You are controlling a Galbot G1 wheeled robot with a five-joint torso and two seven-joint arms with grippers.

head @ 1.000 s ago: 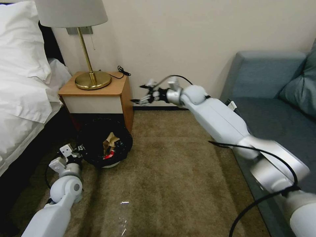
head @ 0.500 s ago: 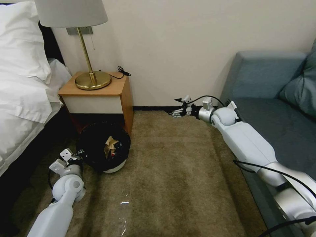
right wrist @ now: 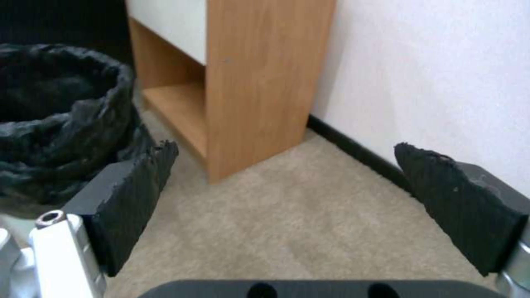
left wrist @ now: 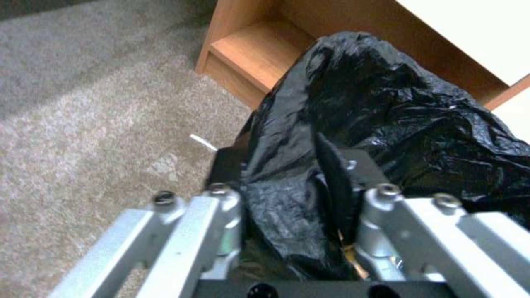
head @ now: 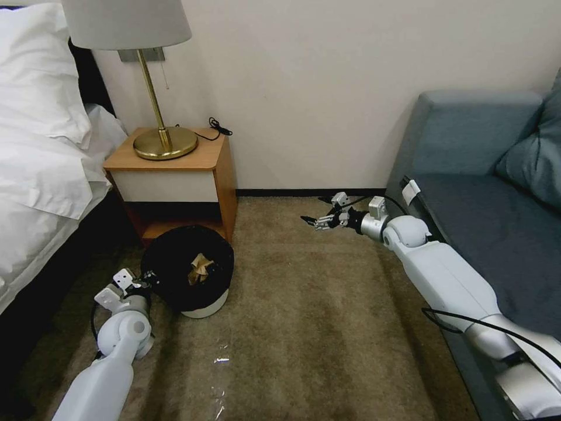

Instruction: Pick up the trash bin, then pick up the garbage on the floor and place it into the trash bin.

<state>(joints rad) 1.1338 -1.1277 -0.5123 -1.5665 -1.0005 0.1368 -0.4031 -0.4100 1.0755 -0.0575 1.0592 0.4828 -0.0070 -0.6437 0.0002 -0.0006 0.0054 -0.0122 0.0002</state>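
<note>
Both arms have smooth white shells with silver rounded joints and trailing black cables; each silver, screw-studded metal pincer (left pincer (head: 147, 276), right pincer (head: 316, 221)) carries black ribbed pads (right wrist: 135, 194).

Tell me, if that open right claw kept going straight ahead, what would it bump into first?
Probably the wooden nightstand: the right gripper, open and empty above tan carpet, aims at its side panel, though depth is hard to judge.

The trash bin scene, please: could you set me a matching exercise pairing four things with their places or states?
Things:
1. trash bin
2. left gripper
3. right gripper
4. lamp

States:
A. open, above bare carpet
B. on the nightstand
C. on the carpet before the nightstand
D. opening on the bin's bag-covered rim

Pairs: 1-C, 2-D, 3-A, 4-B
</note>
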